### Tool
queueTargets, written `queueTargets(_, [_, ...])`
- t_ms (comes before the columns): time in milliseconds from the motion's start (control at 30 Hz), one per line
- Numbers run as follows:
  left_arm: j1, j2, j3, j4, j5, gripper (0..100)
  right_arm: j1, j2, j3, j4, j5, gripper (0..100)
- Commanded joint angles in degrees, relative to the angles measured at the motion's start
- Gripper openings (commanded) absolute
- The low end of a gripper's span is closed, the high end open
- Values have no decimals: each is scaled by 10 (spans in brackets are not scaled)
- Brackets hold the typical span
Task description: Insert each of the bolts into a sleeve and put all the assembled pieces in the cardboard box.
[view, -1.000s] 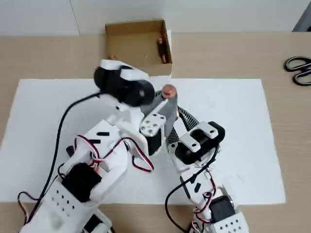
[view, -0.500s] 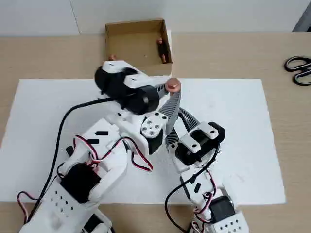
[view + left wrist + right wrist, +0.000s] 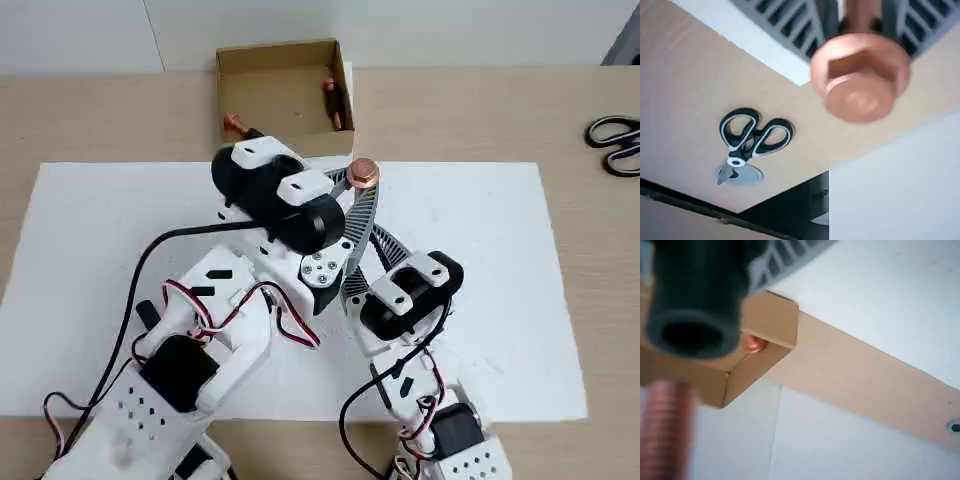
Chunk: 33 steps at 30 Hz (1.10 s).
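Noted left tool [image 3: 860,12] clenched on the copper bolt [image 3: 860,75] — head uppermost, shaft between the grey ribbed fingers [image 3: 785,20]. Located that bolt in the high view just near of the cardboard box [image 3: 280,48], held over the far edge of the white sheet [image 3: 480,260]. Found right tool [image 3: 705,265] grasping the black sleeve [image 3: 690,315], open bore showing. Seen in the right wrist view: threaded shaft of the bolt close beside the sleeve, not inside it. Recorded one assembled piece [image 3: 335,100] lying in the box against its right wall. Recorded a second copper end [image 3: 233,123] at the near left corner, partly hidden by the left arm — cannot tell whether sleeved. Logged both arms rising from the near edge of the surface [image 3: 450,110], meeting over the middle of the sheet. Noted scissors [image 3: 612,143] at the far right of the surface, well apart from the box.
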Motion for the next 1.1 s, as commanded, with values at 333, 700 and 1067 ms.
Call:
queueTargets(333, [1,0,42,-11,-6,6,0,-13,4,-2,-5,5])
queueTargets(700, [3,-5,98,-10,-69,11,1,-13,4,-4,-5,5])
queueTargets(1067, [0,-4,65,102,-69,250,2,-13,4,-2,-5,5])
